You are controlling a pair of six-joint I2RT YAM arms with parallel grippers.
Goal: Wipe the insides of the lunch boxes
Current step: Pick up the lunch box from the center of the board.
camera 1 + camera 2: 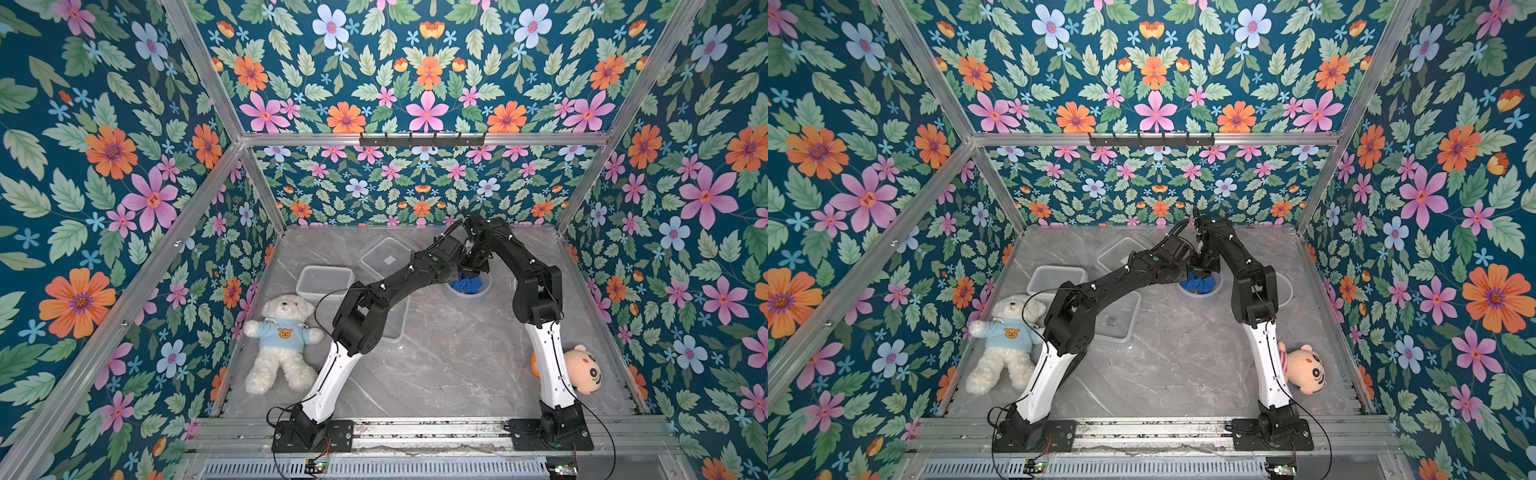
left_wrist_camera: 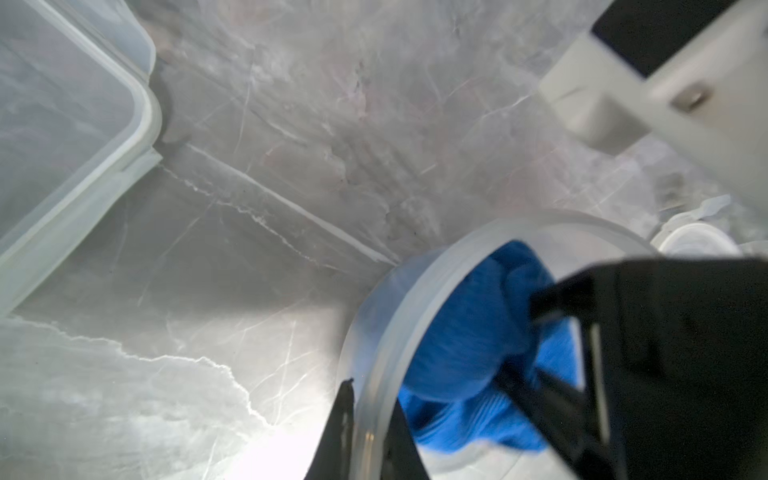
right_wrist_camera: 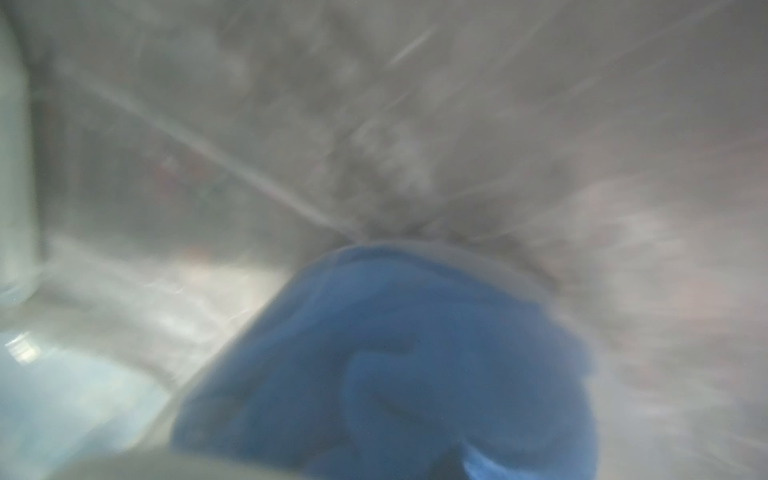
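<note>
Inside floral walls [image 1: 424, 112], on the grey marble tabletop [image 1: 449, 365], the round lunch box [image 1: 466, 297] sits right of centre in the far half, blue cloth [image 1: 465, 285] inside. The left gripper [image 2: 370, 436] pinches its rim; the right gripper [image 1: 471, 273] is clenched on the cloth.

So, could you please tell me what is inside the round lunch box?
A bunched blue cloth sits in the round lunch box, gripped by the right gripper reaching in from above. The left gripper pinches the rim. The box's floor is hidden under the cloth.
</note>
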